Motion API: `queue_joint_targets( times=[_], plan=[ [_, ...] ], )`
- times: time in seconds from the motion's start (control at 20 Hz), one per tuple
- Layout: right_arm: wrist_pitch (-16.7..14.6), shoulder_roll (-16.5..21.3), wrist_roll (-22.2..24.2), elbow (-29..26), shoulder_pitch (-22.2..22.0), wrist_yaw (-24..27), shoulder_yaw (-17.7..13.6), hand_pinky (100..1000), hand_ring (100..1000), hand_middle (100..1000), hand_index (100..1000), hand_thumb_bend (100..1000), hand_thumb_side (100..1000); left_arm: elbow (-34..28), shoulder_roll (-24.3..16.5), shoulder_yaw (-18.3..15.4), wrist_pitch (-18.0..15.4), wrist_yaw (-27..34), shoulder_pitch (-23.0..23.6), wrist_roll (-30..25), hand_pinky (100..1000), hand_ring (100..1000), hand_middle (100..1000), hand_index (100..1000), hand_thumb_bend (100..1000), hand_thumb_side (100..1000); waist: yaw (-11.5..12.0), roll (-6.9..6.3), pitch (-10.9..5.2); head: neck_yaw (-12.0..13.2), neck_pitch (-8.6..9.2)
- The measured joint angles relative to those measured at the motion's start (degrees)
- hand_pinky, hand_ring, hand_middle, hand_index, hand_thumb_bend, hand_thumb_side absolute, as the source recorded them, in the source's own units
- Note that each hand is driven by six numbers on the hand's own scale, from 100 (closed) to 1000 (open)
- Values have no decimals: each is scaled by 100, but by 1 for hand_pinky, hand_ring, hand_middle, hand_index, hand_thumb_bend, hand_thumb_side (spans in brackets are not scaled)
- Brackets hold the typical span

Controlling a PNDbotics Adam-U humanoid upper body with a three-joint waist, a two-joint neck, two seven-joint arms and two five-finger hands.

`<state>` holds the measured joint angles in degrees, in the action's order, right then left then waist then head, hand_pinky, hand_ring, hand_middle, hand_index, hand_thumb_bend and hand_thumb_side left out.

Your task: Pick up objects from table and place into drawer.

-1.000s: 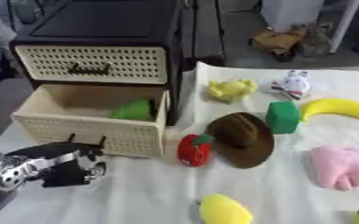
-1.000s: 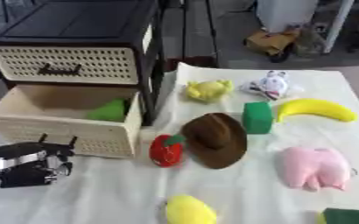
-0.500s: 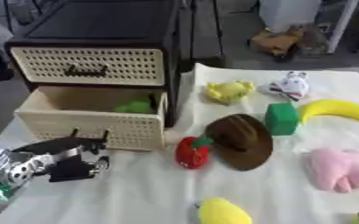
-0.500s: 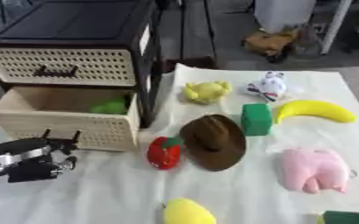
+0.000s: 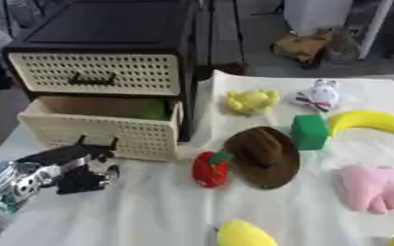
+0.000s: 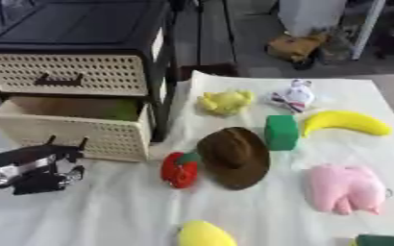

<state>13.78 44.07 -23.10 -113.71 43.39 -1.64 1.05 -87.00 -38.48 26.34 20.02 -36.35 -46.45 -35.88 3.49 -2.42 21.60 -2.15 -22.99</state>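
The left hand pushes at the lower drawer's handle, fingers relaxed, empty; it should keep pushing the open drawer shut.

Green item in open drawer mostly hidden behind its front panel, dark green block at 5 o'clock cut by frame edge, left hand blurred

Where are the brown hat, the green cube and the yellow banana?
brown hat [image 5: 264, 154], left eye view, on its crown.
green cube [image 5: 310, 132], left eye view, on its front face.
yellow banana [image 5: 370, 121], left eye view, on its middle.
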Motion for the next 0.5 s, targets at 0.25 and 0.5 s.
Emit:
queue_joint_targets(
  times=[0.25, 0.5],
  plan=[
    [2, -1, 1, 0, 1, 2, 0, 347, 564, 502, 707, 116, 853, 107, 73, -21, -127, -107, -61, 166, 452, 670, 920, 1000, 100, 1000, -35, -3, 18, -1, 32],
    [2, -4, 2, 0, 1, 6, 0, 347, 563, 501, 707, 117, 855, 353, 168, -102, -262, -222, -173, 373, 451, 666, 877, 1000, 100, 1000, -64, -18, 33, -1, 56]
  ],
)
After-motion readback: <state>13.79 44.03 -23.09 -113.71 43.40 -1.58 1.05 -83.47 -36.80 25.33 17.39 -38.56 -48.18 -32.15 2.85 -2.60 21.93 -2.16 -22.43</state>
